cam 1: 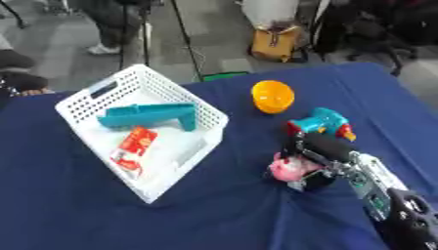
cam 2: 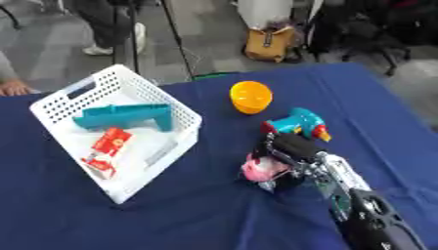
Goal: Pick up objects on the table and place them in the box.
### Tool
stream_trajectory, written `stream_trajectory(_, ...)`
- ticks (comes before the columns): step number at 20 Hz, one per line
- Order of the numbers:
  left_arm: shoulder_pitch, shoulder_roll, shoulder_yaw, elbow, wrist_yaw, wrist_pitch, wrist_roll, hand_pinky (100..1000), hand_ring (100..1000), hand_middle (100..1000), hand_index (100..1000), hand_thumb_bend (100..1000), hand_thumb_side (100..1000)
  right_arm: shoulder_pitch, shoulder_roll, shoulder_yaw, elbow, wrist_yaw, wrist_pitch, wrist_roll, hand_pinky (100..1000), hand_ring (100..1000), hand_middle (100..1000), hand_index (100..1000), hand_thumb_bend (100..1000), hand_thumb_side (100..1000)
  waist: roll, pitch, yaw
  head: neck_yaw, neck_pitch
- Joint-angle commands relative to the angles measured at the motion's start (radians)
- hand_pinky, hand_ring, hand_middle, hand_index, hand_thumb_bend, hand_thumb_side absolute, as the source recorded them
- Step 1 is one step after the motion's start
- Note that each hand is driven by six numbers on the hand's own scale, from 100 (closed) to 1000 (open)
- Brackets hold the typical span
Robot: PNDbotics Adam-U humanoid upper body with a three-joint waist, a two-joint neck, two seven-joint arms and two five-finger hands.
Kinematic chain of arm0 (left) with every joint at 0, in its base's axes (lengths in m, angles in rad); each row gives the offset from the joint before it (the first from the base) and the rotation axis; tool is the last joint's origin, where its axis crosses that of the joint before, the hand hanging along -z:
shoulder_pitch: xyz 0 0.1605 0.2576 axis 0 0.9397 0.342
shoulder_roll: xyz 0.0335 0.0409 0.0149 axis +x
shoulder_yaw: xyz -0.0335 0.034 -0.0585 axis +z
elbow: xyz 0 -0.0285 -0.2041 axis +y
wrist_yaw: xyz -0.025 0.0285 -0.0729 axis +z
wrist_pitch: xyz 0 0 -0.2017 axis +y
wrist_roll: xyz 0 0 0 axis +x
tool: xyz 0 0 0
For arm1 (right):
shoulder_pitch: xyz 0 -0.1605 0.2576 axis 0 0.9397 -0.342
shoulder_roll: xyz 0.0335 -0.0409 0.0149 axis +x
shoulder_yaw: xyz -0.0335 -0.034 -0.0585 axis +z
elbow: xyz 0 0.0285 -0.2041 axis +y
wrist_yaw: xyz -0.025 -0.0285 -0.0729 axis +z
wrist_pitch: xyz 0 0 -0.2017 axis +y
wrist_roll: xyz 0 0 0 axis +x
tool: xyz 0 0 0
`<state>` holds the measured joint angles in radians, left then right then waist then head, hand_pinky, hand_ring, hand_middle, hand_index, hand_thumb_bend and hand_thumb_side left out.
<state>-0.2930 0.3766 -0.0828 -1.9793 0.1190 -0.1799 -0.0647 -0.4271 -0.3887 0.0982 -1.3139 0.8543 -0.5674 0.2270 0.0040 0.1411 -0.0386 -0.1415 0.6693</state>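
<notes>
Right hand closed around a pink object on the blue table, white box to its left.

The right hand (cam 1: 318,155) had its fingers curled round a small pink object (cam 1: 289,168) resting on the blue table (cam 1: 222,210), just below a teal toy drill (cam 1: 322,122). An orange bowl (cam 1: 273,96) lay farther back. The white box (cam 1: 209,113) held a teal tool (cam 1: 150,115) and a red packet (cam 1: 133,145). Both eye views showed a person's hand (cam 2: 12,87) at the left edge; the left hand appeared in neither view.
</notes>
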Motion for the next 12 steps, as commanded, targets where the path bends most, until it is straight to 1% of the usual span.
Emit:
stream_trajectory(1,-0.014,0.013,0.003,-0.021,0.006,0.000,-0.002,758,673,716,820,282,840,-0.029,-0.055,-0.015,-0.080,-0.093,0.013,0.035,189,265,352,545,326,163,-0.002,-0.015,-0.001,0.002,0.000)
stream_trajectory(6,-0.014,0.015,0.003,-0.021,0.011,0.001,-0.004,757,673,716,820,282,840,-0.065,-0.103,-0.004,-0.169,-0.269,0.037,0.111,184,261,353,549,311,165,-0.005,-0.017,-0.001,0.003,0.001)
stream_trajectory(8,-0.014,0.015,0.003,-0.021,0.012,0.002,-0.004,757,674,716,820,283,839,-0.077,-0.117,-0.004,-0.193,-0.338,0.056,0.146,180,259,353,550,302,171,-0.006,-0.017,-0.001,0.003,0.001)
stream_trajectory(9,-0.014,0.015,0.003,-0.021,0.013,0.001,-0.005,757,674,716,820,284,838,-0.084,-0.119,-0.005,-0.200,-0.373,0.068,0.163,169,251,351,553,279,185,-0.007,-0.018,0.000,0.003,0.000)
stream_trajectory(12,-0.015,0.016,0.003,-0.021,0.014,0.001,-0.006,757,674,716,820,285,837,-0.098,-0.126,-0.008,-0.207,-0.479,0.107,0.221,164,248,350,555,262,194,-0.007,-0.018,0.000,0.004,-0.001)
